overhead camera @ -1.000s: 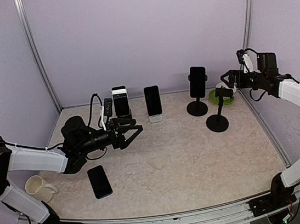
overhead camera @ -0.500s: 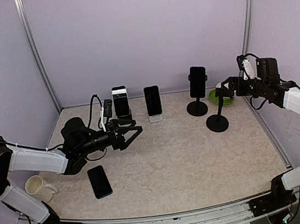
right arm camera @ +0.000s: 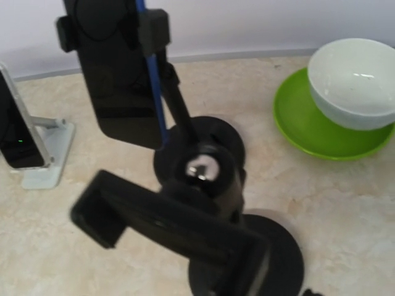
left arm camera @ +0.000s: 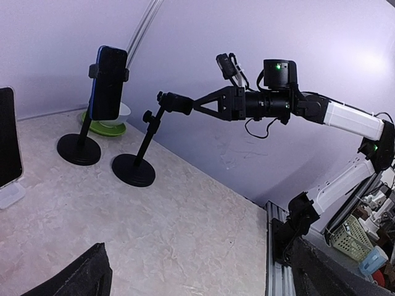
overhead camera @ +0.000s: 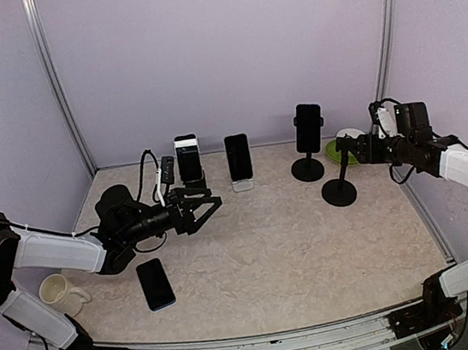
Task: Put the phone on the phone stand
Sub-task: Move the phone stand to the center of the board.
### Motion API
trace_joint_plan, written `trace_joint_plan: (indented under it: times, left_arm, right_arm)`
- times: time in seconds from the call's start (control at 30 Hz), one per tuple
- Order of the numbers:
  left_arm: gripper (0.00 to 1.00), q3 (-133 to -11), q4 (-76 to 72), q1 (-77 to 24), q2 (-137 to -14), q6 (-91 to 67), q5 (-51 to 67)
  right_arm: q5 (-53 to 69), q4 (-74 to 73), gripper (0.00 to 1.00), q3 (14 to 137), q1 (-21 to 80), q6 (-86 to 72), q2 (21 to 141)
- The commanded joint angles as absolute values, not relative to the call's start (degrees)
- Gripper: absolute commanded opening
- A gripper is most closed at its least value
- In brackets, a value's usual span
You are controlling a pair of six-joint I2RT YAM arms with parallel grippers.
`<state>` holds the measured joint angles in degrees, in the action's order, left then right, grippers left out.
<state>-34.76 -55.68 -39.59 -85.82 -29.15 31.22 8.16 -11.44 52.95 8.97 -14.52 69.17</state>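
We see the phone (overhead camera: 155, 284) lying flat beside the mug (overhead camera: 57, 291), near our left gripper (overhead camera: 208, 211) (jaws wide, empty).

Right gripper (overhead camera: 356, 148) lower, nearer phone stand (overhead camera: 340, 190)

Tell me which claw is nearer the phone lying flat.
Left. The left claw hovers just beyond the flat phone, toward the back; the right claw is far off, at the empty stand.
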Motion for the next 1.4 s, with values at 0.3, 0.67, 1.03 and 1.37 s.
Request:
trace_joint_plan:
  times: [0.3, 0.67, 1.03, 1.37]
  left_arm:
    - [0.99, -35.0, -56.7, -39.8, -85.6, -29.3, 30.9]
    - [0.99, -36.0, -56.8, -39.8, -86.4, -29.5, 31.3]
    - [0.99, -35.7, -56.7, -39.8, -86.6, -29.4, 31.1]
    - [0.99, -35.7, -57.8, -39.9, -87.5, -29.8, 31.3]
  right_arm:
    - [4.8, -10.2, 0.33, 53.2, 9.6, -13.5, 71.4]
    - [2.1, -11.9, 0.15, 55.6, 11.3, -11.2, 72.6]
    - [-3.1, -14.0, 0.0, 59.3, 16.3, -10.0, 73.7]
    - [-8.8, -14.9, 0.0, 62.4, 26.7, -13.0, 73.8]
